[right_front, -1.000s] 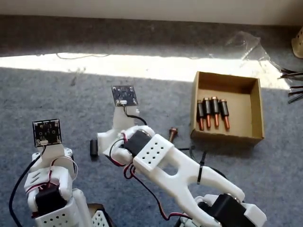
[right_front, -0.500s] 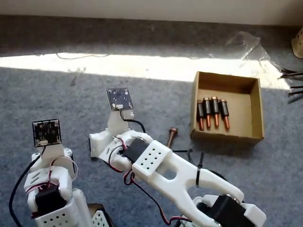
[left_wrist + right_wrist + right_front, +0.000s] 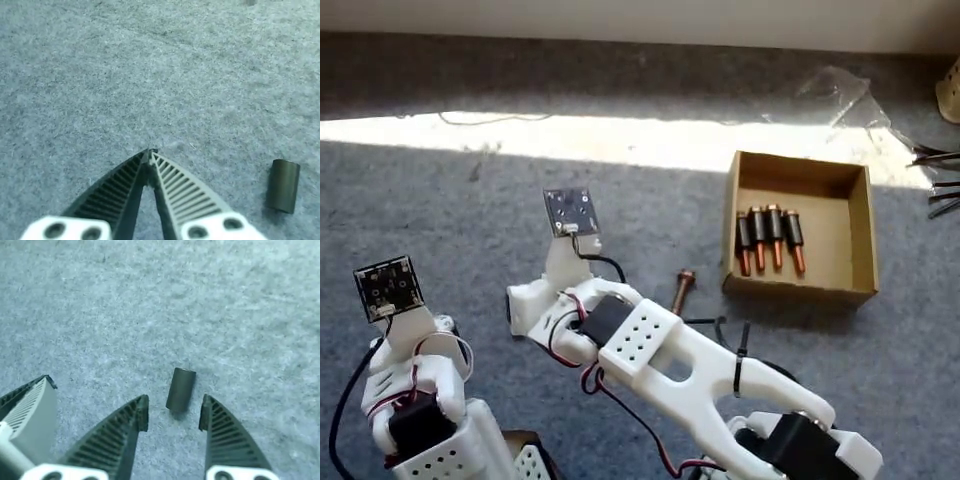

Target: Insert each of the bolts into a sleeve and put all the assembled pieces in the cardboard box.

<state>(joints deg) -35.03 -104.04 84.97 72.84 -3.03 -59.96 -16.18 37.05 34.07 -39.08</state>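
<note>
Two grippers, then. How did each stand?

The right gripper (image 3: 174,399) was spread, its jaws either side of the dark sleeve (image 3: 180,389), which lay flat on the grey surface (image 3: 100,300); I saw no contact. It looked lined up to pinch the sleeve. The left gripper (image 3: 150,153) was pressed together, holding nothing, near that same sleeve and probably parked out of the way.

And the bolt?

One copper bolt (image 3: 682,288) lay loose on the surface, between the right arm (image 3: 660,350) and the cardboard box (image 3: 835,250). Four assembled pieces (image 3: 770,238) lay side by side inside the box, so this pair seemed the last.
</note>
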